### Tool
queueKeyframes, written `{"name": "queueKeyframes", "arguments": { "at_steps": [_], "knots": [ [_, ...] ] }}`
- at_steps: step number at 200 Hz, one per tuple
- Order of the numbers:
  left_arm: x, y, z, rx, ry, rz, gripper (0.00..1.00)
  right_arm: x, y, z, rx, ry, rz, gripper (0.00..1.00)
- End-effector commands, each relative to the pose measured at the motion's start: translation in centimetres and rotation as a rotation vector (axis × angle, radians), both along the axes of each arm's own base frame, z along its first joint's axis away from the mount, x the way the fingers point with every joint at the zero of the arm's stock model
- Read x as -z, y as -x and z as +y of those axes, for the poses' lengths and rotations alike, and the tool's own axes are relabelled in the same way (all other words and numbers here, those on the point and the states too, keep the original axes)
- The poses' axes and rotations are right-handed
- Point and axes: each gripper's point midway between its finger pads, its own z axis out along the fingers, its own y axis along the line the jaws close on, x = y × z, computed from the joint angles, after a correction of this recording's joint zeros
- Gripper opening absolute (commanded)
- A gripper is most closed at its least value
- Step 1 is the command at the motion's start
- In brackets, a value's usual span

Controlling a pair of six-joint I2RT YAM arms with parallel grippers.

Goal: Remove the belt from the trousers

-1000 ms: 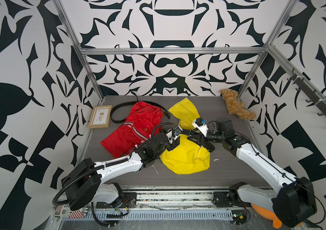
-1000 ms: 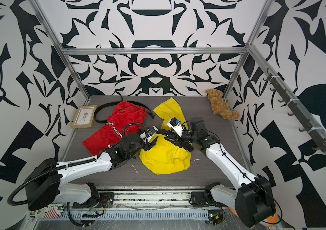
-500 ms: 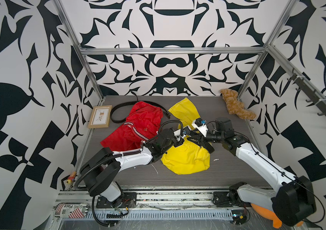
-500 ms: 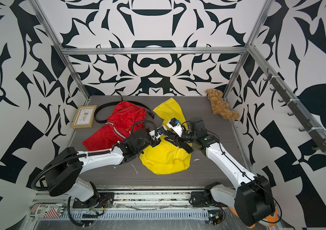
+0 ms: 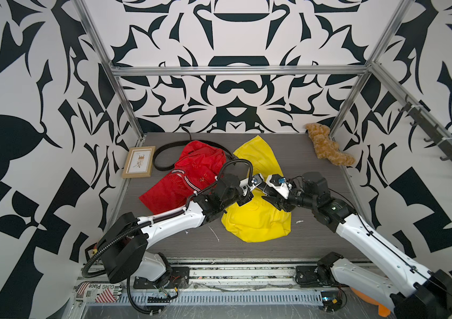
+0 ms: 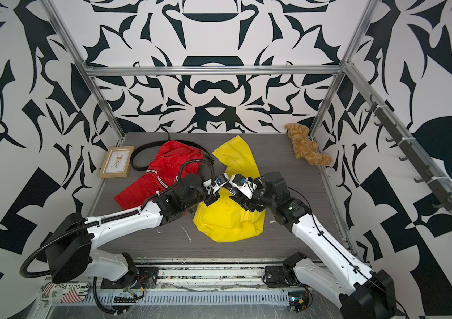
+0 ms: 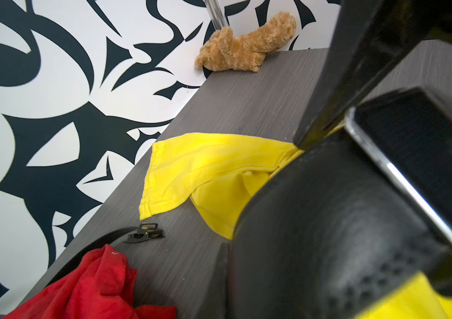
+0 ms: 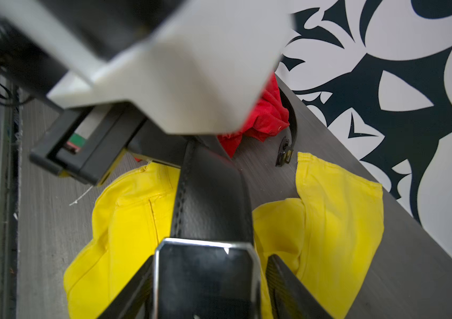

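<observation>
My left fingers [image 5: 242,199], wide apart a second ago, are now clamped tight on the black belt [image 8: 208,193]. They grip part-way along its strap, above the waist of the yellow trousers [image 5: 258,221]. In the same second my right fingers [image 8: 288,281] have spread wider. They stand either side of the belt's square buckle [image 8: 205,276]. A sliver of yellow shows between one finger and the buckle's rim, so I cannot tell whether they still pinch it or have let go.

The strap runs in a short straight line from the buckle to my left fingers, lifted off the cloth. The yellow trousers lie crumpled on the grey bench [image 5: 247,248] beneath both arms. Whether the strap beyond my left fingers is still threaded through the waistband is hidden.

I read this as a handover. The left now carries the belt, which frees the right to take a new hold or pin the cloth while the strap is drawn out. The belt does not look clear of the trousers yet.

On my left, the red trousers [image 5: 191,176] lie further back. A second belt [image 5: 161,154] curves around them, its buckle flat on the bench.
</observation>
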Motion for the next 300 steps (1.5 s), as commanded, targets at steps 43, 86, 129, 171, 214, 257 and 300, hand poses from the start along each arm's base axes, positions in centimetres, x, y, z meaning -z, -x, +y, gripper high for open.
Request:
{"name": "queueKeyframes", "arguments": {
  "at_steps": [43, 86, 129, 171, 214, 257, 300],
  "knots": [
    [-0.7, 0.8, 1.1, -0.031, -0.003, 0.098, 0.0, -1.8, -0.7, 1.1, 0.047, 0.087, -0.209, 0.79],
    [-0.5, 0.8, 1.6, -0.048, -0.013, 0.11, 0.0, -1.4, -0.1, 1.3, 0.008, 0.117, -0.239, 0.76],
    [-0.6, 0.6, 1.5, -0.052, -0.011, 0.114, 0.0, -1.2, 0.5, 1.4, -0.035, 0.139, -0.236, 0.6],
    [-0.7, 0.6, 1.5, -0.055, -0.012, 0.119, 0.0, -1.3, 0.5, 1.6, -0.032, 0.118, -0.236, 0.43],
    [0.3, 0.5, 2.2, -0.081, -0.036, 0.14, 0.0, -2.2, 0.2, 1.5, -0.002, 0.089, -0.255, 0.19],
    [3.2, -1.4, 4.8, -0.215, -0.078, 0.2, 0.0, -2.5, 0.7, 0.7, 0.005, 0.038, -0.185, 0.0],
    [4.1, -2.6, 6.8, -0.328, -0.045, 0.213, 0.0, -2.6, -0.6, -1.8, 0.093, -0.103, -0.064, 0.0]
  ]
}}
